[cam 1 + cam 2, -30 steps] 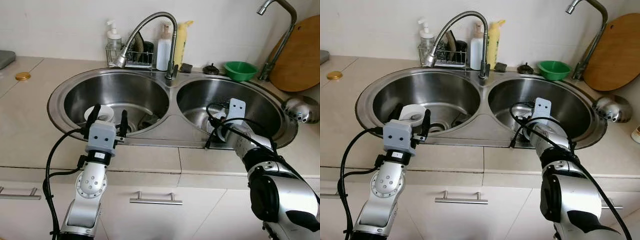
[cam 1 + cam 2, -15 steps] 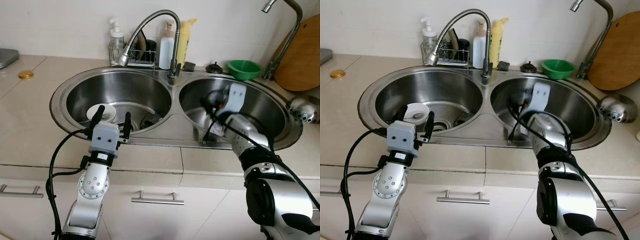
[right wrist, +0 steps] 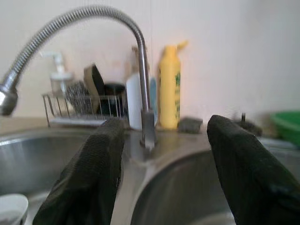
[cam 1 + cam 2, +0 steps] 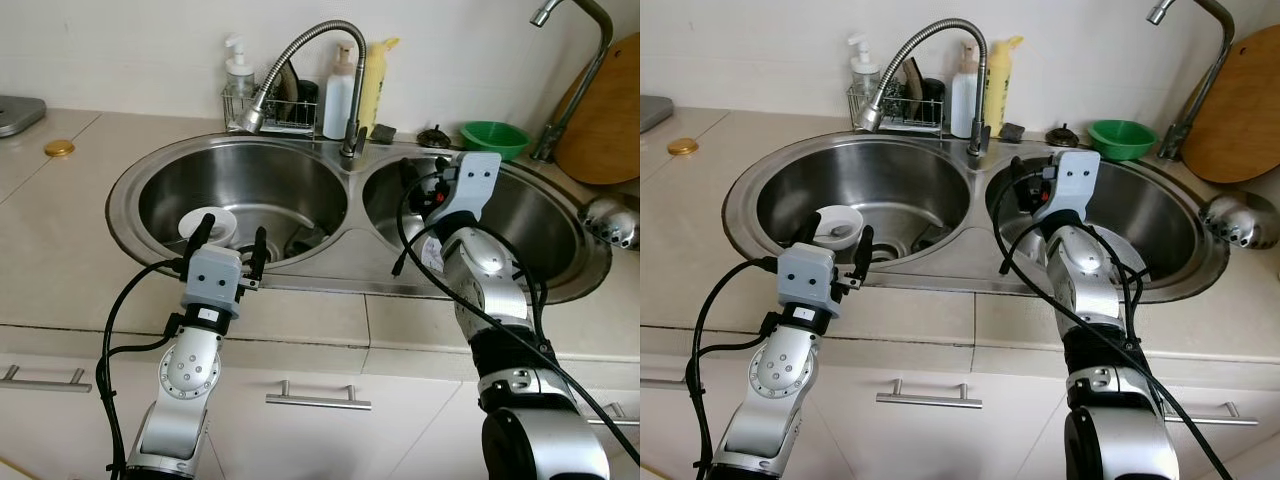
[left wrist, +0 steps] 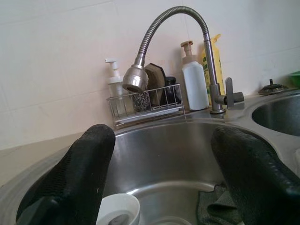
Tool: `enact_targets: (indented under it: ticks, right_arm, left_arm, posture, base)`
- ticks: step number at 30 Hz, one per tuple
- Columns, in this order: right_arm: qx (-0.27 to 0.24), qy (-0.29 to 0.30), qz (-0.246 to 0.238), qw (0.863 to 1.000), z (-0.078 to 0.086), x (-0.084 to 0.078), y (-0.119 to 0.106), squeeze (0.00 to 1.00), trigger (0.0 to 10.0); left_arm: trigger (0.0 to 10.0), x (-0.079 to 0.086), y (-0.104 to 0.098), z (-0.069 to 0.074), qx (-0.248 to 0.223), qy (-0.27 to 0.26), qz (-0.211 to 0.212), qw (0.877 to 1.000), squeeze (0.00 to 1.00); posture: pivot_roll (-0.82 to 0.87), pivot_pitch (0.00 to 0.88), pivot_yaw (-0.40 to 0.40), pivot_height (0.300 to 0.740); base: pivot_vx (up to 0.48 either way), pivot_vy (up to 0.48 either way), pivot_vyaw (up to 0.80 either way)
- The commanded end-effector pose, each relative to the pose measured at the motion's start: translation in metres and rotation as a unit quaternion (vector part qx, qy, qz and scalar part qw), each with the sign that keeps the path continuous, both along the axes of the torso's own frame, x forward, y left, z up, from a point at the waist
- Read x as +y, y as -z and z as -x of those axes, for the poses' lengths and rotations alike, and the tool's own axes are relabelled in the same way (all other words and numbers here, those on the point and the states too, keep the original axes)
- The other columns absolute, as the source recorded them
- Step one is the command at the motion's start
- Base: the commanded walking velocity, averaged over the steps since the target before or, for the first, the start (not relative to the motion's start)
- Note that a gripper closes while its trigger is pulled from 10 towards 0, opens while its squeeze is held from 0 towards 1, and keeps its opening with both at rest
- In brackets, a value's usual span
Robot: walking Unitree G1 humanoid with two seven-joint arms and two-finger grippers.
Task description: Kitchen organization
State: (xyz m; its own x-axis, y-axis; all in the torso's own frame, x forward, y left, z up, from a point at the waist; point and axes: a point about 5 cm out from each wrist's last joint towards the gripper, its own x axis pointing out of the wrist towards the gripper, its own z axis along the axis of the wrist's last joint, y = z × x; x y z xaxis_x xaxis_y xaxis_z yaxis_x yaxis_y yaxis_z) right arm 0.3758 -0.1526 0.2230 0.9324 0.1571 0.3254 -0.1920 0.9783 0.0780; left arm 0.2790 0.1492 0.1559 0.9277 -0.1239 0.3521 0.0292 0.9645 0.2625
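Observation:
My left gripper (image 4: 230, 240) hangs open over the front rim of the left sink basin (image 4: 170, 185), nothing between its fingers. Just beyond it a white bowl (image 4: 208, 222) sits in that basin, with a dark cloth (image 4: 305, 240) near the drain. Over the left side of the right basin (image 4: 560, 235) my right gripper (image 4: 415, 185) is raised, open and empty, and points at the gooseneck faucet (image 4: 349, 95). In the right wrist view the faucet's stem (image 3: 146, 119) stands between the two fingers (image 3: 89, 183), some way off.
Behind the sink stand a wire rack (image 4: 270, 105) with a soap pump and sponges, a white bottle (image 4: 338, 95) and a yellow bottle (image 4: 368, 85). A green bowl (image 4: 493, 137), a second tap (image 4: 560, 70), a wooden board (image 4: 605, 120) and a steel strainer (image 4: 615, 220) are at the right.
My right gripper has risen out of the right basin and swung left toward the faucet. The left gripper has held its place; the camera has shifted slightly.

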Motion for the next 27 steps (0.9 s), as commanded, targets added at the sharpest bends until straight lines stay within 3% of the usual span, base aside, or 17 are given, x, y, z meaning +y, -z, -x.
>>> enact_targets:
  ticks: [1,7,12,27]
  right_arm:
    - [-0.012,-0.005,0.003,1.000,0.004,0.001,-0.003,0.00,10.0]
    - [-0.039,-0.003,0.014,0.999,0.012,0.006,-0.006,0.00,10.0]
    - [-0.034,-0.017,0.024,0.999,0.016,0.013,-0.002,0.00,10.0]
    - [-0.036,-0.016,0.022,0.999,0.020,0.015,-0.001,0.00,10.0]
  left_arm:
    - [10.0,-0.001,0.001,0.000,0.004,0.003,0.004,1.000,0.00]
    - [10.0,-0.002,0.001,0.000,0.007,0.006,0.004,1.000,0.00]
    - [10.0,-0.003,0.001,0.000,0.008,0.007,0.005,1.000,0.00]
    - [10.0,-0.002,-0.005,0.000,-0.010,0.001,0.005,1.000,0.00]
  posture:
    - [0.08,0.000,-0.065,0.740]
    - [0.08,0.000,-0.065,0.740]
    - [0.08,0.000,-0.065,0.740]
    - [0.08,0.000,-0.071,0.740]
  base:
    - [-0.270,0.000,0.00]
    - [-0.275,0.000,0.00]
    - [-0.279,0.000,0.00]
    - [-0.274,0.000,0.00]
